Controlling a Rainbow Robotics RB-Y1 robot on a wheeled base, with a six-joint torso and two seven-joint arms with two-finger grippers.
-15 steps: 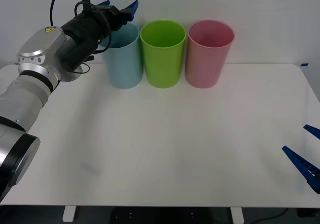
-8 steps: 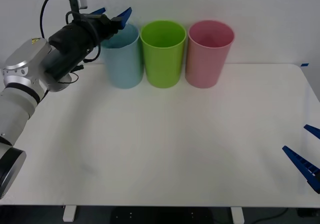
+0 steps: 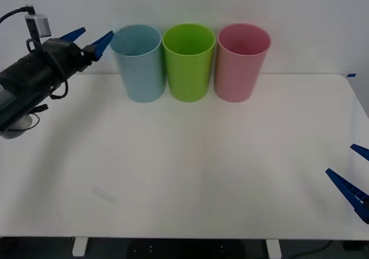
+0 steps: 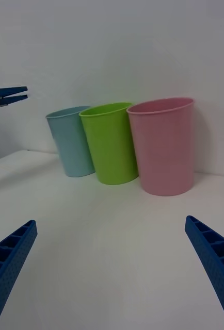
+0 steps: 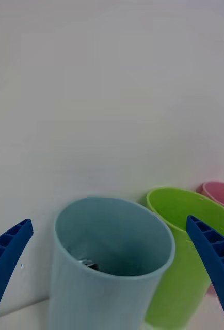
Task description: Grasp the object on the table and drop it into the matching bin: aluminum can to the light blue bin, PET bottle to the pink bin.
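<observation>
Left claw (image 3: 87, 38) hovers spread and empty just beside the light blue bin (image 3: 138, 63); the aluminum can (image 5: 91, 265) lies inside it, no lettering readable. Right claw (image 3: 353, 178) waits spread, far off over the surface (image 3: 202, 166).

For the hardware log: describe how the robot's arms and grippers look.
The left gripper has blue, ribbed, pointed fingers on a black wrist with looping black cables and a small grey box on top. The right gripper has the same blue ribbed fingers.
</observation>
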